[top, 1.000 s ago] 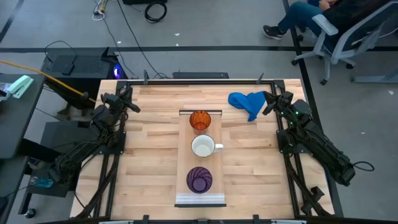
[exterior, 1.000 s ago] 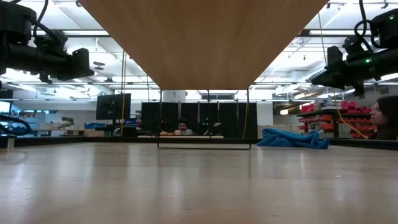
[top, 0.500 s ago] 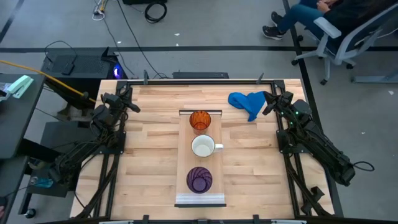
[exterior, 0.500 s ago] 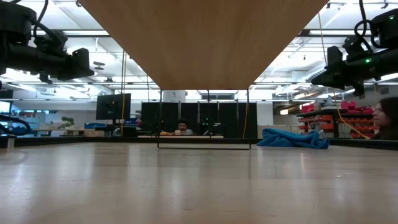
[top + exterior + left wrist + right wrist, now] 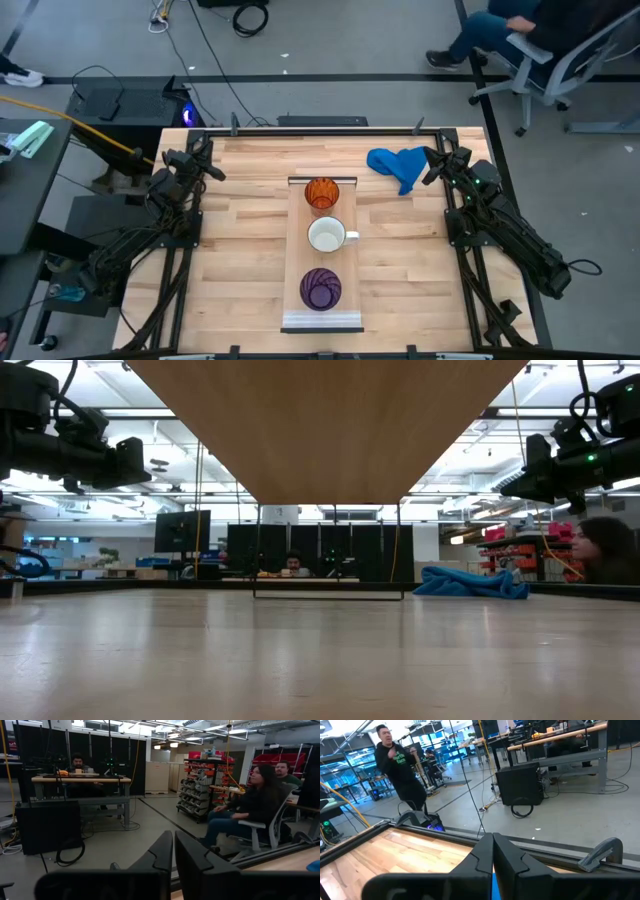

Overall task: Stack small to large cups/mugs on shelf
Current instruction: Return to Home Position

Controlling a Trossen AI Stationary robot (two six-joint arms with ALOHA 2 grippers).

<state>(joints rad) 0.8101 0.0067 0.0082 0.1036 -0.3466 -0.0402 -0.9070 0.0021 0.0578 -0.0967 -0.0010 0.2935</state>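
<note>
The shelf [image 5: 352, 265], a long narrow light plank, runs from far to near at the table's middle; its underside [image 5: 330, 420] fills the top of the low view. On it stand the orange ribbed cup [image 5: 321, 193] at the far end, the white mug [image 5: 327, 236] with its handle to the right in the middle, and the purple ribbed cup [image 5: 320, 289] at the near end. My left gripper [image 5: 214, 170] is shut and empty at the table's far left edge, as its wrist view [image 5: 173, 851] shows. My right gripper [image 5: 430, 168] is shut and empty at the far right, beside the blue cloth; its wrist view [image 5: 493, 851] shows the same.
A crumpled blue cloth [image 5: 397, 165] lies on the table at the far right, close to my right gripper; it also shows in the low view [image 5: 470, 583]. People sit and stand in the room beyond the table. Bare tabletop [image 5: 250, 270] lies on both sides of the shelf.
</note>
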